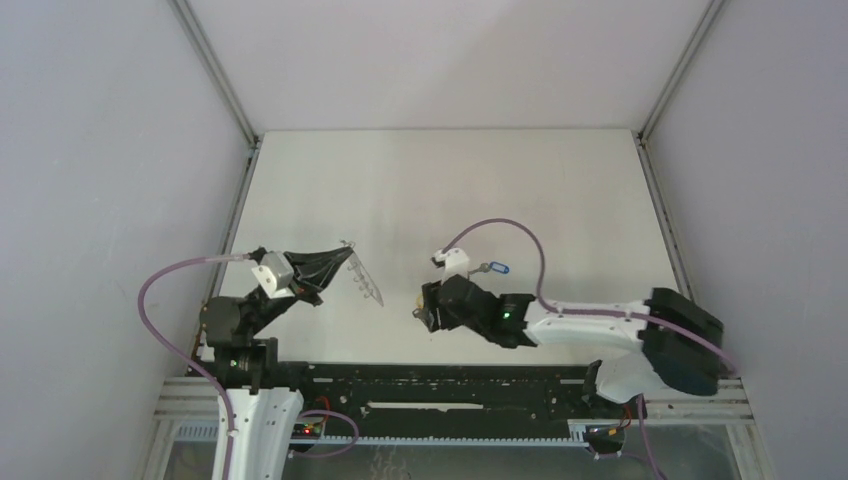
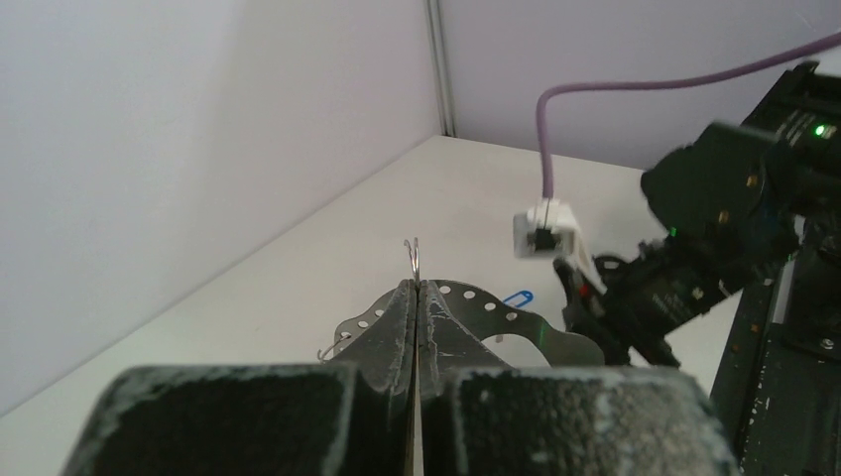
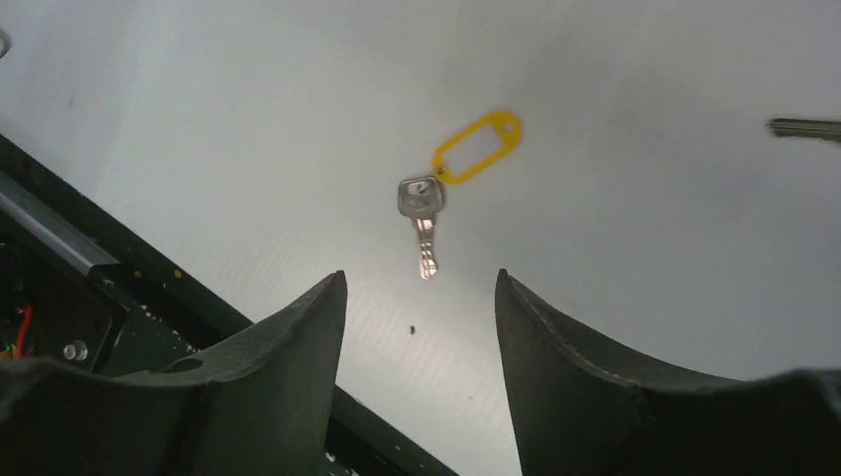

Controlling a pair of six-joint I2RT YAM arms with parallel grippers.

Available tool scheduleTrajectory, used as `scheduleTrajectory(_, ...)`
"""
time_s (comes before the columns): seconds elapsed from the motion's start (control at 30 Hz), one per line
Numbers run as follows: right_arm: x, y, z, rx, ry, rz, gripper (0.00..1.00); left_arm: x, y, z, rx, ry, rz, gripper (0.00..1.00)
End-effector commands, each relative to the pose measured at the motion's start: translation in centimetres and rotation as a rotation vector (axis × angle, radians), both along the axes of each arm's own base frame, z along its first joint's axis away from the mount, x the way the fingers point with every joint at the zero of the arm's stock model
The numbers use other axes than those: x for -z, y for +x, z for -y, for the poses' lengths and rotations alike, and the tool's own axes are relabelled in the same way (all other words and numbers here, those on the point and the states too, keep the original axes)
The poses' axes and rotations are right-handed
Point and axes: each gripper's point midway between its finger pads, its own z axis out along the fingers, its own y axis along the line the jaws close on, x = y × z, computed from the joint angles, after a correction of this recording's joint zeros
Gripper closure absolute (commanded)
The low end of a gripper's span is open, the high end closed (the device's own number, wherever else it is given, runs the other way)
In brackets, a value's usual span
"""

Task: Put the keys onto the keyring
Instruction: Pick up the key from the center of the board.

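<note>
My left gripper [image 1: 343,255] is shut on a thin wire loop of the keyring [image 1: 366,279] and holds it above the table. In the left wrist view the loop [image 2: 414,260] sticks up between the closed fingertips [image 2: 402,307], and the ring's grey perforated band [image 2: 486,302] curves behind them. The yellow key [image 3: 424,223], with its yellow tag [image 3: 478,147], lies flat on the table. My right gripper [image 3: 419,280] is open and empty just above it, with the key's tip between the jaws. The blue key [image 1: 492,267] lies beyond the right wrist, and its blue tag [image 2: 517,297] also shows.
The black rail [image 1: 450,385] at the table's near edge is close under the right gripper and shows in the right wrist view [image 3: 119,268]. Grey walls [image 1: 110,180] enclose the white table [image 1: 450,190] on three sides. The blue key's blade [image 3: 805,128] shows at the right edge.
</note>
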Motion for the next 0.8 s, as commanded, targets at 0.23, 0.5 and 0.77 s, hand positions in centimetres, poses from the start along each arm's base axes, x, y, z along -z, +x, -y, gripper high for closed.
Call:
scheduleTrajectory(0.23,2.9,0.8,-6.0,0.061,-0.007,-0.026,0.44,-3.3,-1.4,0.1,0.015,-0.001,0.080,1.00)
scheduleTrajectory(0.5,4.4,1.3,-7.0,0.091,-0.061,0.006,0.48,-3.5,-1.5,0.1,0.011,-0.001,0.081,1.00)
scheduleTrajectory(0.77,5.5,2.0,-6.9,0.118,-0.106,0.025,0.51,-3.5,-1.5,0.1,0.011,-0.001,0.078,1.00)
